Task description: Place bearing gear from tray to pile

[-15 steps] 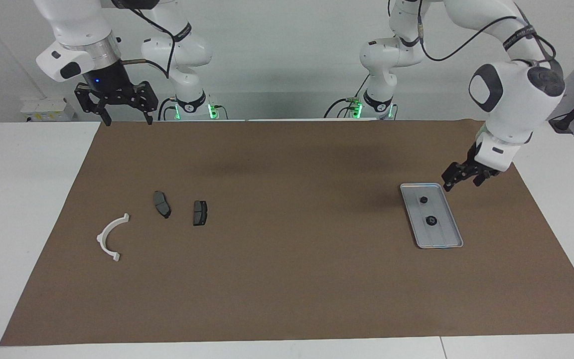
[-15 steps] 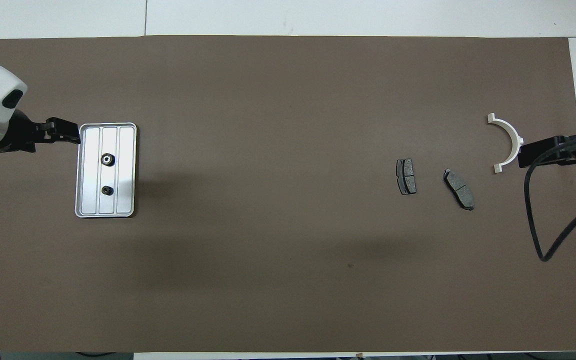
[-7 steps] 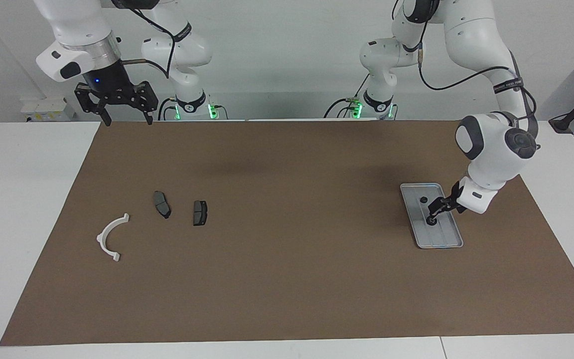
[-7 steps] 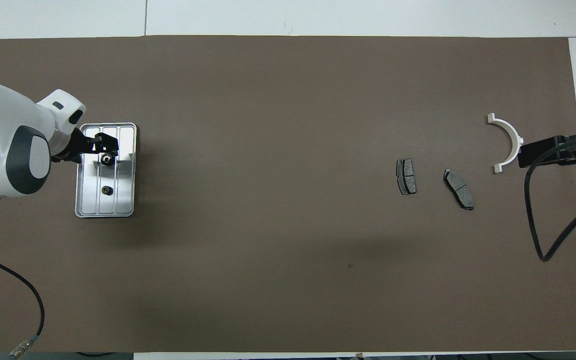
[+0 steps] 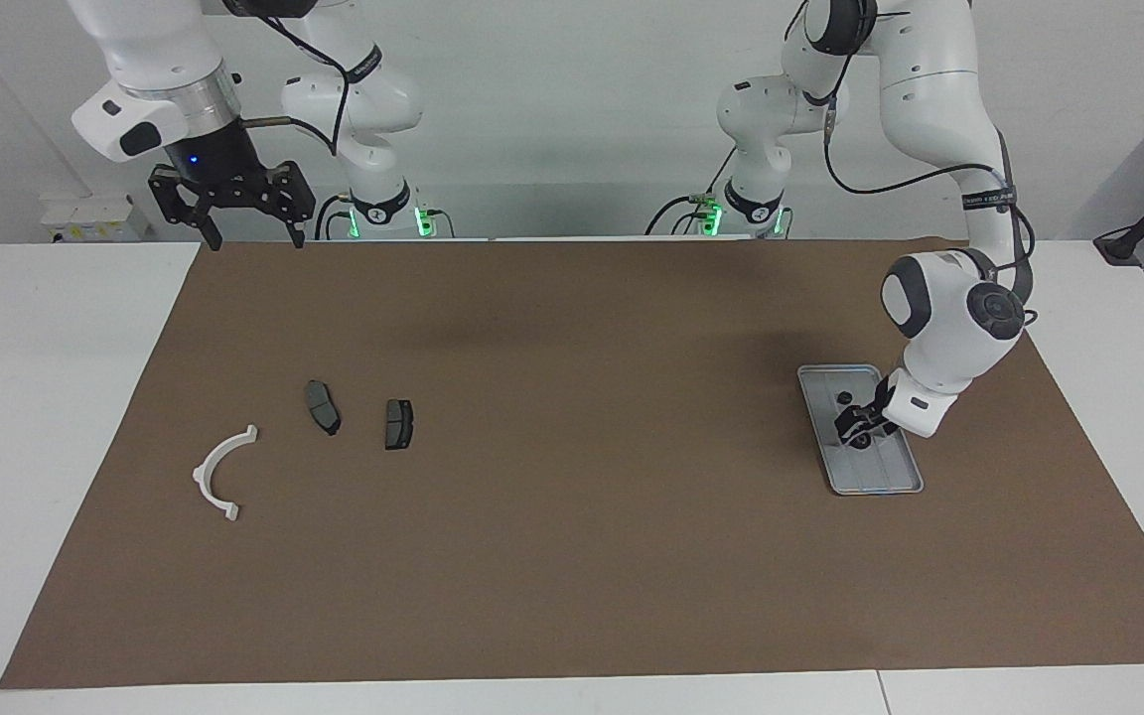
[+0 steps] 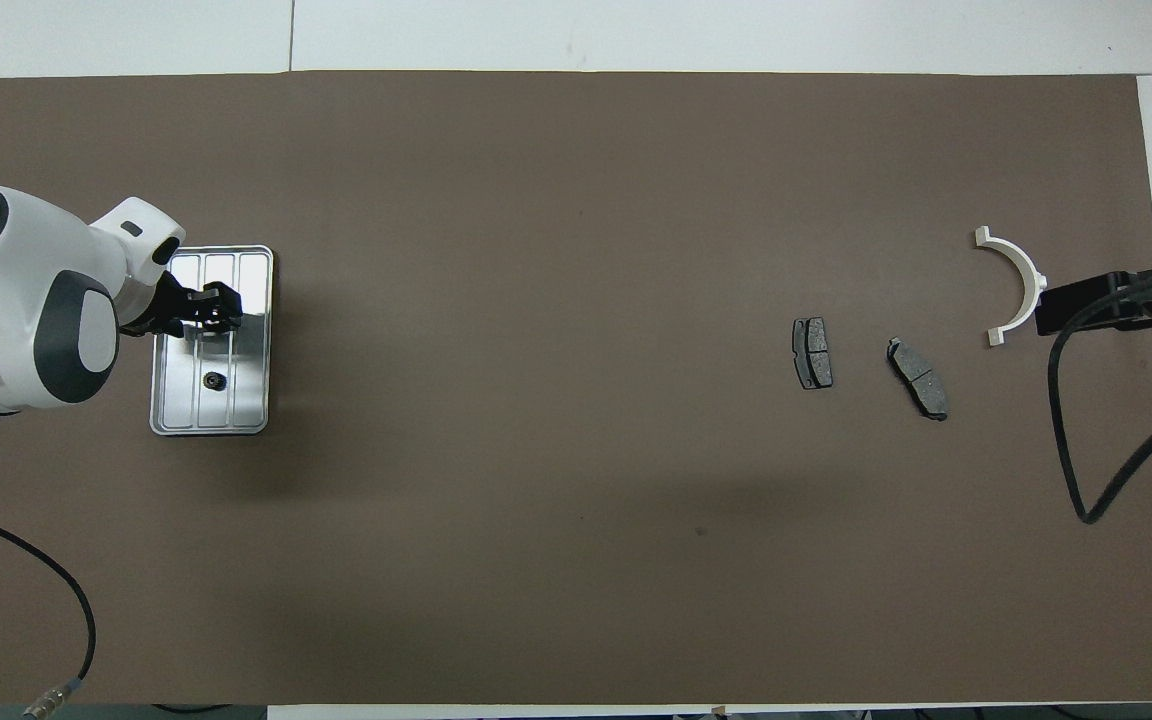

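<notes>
The silver-grey ridged tray (image 5: 882, 475) lies toward the left arm's end of the table; it also shows in the overhead view (image 6: 248, 400). Two small round black parts sit on it. The larger one, the bearing gear (image 5: 862, 443), is the one farther from the robots. My left gripper (image 5: 854, 429) is down at it and covers it in the overhead view (image 6: 216, 312). The smaller part (image 6: 214, 380) lies nearer to the robots. The pile lies toward the right arm's end: a white half-ring bracket (image 5: 219, 472) and two dark brake pads (image 5: 323, 407) (image 5: 399, 424). My right gripper (image 5: 230, 234) waits open, raised near the mat's edge.
A brown mat (image 5: 572, 556) covers most of the white table. The right arm's black cable (image 6: 1086, 450) hangs over the mat's end near the bracket (image 6: 1021, 280). The brake pads (image 6: 812, 353) (image 6: 918, 378) lie between the bracket and the mat's middle.
My left arm has swung in from beside the tray and come down over it onto the larger black part. The right arm and the pile have not moved.
</notes>
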